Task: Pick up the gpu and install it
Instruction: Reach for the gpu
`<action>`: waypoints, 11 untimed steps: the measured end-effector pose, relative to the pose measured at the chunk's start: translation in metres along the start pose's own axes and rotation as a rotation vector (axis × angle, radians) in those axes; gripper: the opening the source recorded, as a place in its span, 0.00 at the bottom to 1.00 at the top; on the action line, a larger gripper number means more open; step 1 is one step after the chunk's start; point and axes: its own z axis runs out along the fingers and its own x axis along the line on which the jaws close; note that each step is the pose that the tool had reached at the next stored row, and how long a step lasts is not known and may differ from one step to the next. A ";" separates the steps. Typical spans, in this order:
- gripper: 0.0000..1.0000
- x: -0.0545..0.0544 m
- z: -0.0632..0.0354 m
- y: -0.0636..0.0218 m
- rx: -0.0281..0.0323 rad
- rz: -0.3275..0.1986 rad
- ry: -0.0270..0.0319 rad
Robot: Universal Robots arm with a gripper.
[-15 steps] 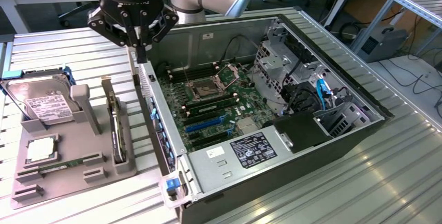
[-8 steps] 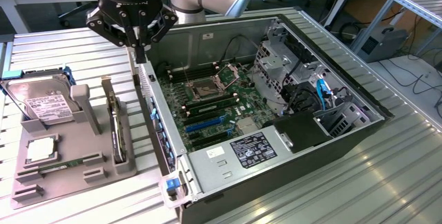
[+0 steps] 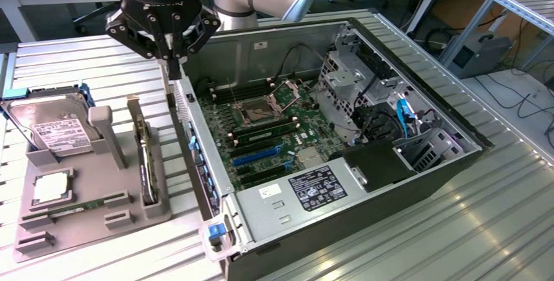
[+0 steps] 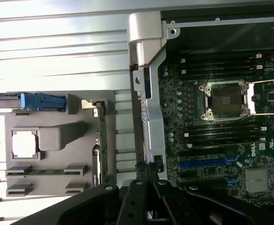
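Dark and thin, the gpu [image 3: 145, 158] stands on its long edge in a slot of a grey holder [image 3: 87, 219] that lies on the ribbed metal bench [image 3: 69, 67], just beside the open computer case [image 3: 416, 183] on the exterior view's left. In the wrist view the gpu [image 4: 102, 140] shows edge-on as a narrow strip along the side of the holder [image 4: 57, 117] nearest the case. A silver hard drive [image 3: 52, 128] with a white label leans in the same holder, with a tall grey post [image 3: 101, 128] between it and the gpu. A square processor chip [image 3: 52, 187] and a narrow green memory stick [image 3: 74, 208] sit lower on the holder. The case's upright side wall [image 3: 194, 145] rises between the gpu and the motherboard [image 3: 268, 132], whose open processor socket [image 3: 258, 108] is bare. The gripper [image 3: 176, 70] hangs over the far end of that wall with its fingers pressed together and nothing between them. In the wrist view the gripper [image 4: 148, 172] sits right above the wall's rim. The gpu is apart from it, untouched, beyond the wall on the holder's side and nearer the exterior view's lower edge.
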 end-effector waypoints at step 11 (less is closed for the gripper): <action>0.11 0.005 -0.0001 -0.0004 0.0000 0.000 0.0000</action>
